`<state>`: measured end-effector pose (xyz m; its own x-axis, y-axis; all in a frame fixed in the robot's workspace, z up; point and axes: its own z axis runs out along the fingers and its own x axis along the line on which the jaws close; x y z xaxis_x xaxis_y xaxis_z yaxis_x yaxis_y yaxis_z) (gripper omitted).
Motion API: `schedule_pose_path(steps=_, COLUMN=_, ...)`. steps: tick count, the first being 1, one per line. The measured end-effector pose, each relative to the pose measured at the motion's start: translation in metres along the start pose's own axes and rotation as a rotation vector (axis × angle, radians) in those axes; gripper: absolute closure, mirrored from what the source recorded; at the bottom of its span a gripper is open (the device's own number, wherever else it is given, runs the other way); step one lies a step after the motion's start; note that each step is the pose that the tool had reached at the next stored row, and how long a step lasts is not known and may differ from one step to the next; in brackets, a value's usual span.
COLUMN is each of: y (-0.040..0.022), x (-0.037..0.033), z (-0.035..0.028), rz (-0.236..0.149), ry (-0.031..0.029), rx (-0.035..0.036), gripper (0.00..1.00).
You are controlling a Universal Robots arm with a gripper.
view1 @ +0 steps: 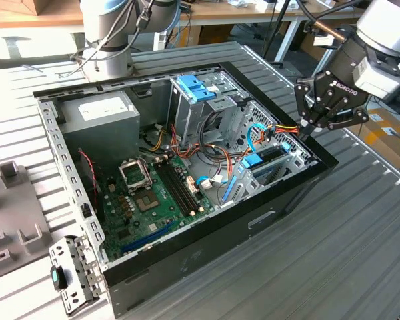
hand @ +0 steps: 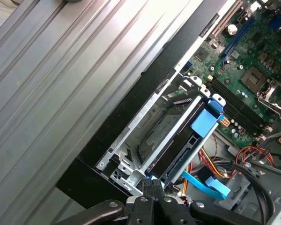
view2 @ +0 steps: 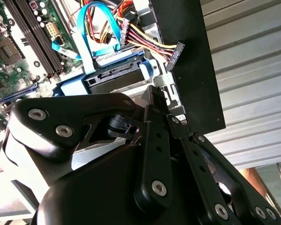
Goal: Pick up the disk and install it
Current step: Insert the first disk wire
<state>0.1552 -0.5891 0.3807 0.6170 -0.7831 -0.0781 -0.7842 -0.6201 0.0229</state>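
The disk (view1: 264, 161) sits on edge in the metal bay at the exterior view's right end of the open computer case (view1: 187, 257), with blue rails along its sides. In the first wrist view the disk (hand: 187, 145) lies in the bay under a blue tab. In the second wrist view the disk (view2: 114, 79) shows its dark connector edge. My gripper (view1: 305, 128) hovers just above the case's right rim, close to the disk's end, shut with nothing between its fingers. The closed fingertips meet over the bay's corner in both wrist views (hand: 153, 183) (view2: 154, 93).
A grey power-supply box (view1: 100, 117) fills the case's far left corner, with a light-blue bracket (view1: 197, 87) on the upper drive cage. The green motherboard (view1: 153, 193) and loose cables (view1: 257, 133) lie beside the bay. A second arm's base (view1: 107, 40) and a loose metal panel (view1: 70, 273) stand outside the case.
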Motion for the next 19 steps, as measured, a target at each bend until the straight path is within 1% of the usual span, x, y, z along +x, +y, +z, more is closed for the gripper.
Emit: schedule_pose_path(steps=19, y=0.0, x=0.0, z=0.0, rz=-0.111, ry=0.0025, rx=-0.0087, gripper=0.89)
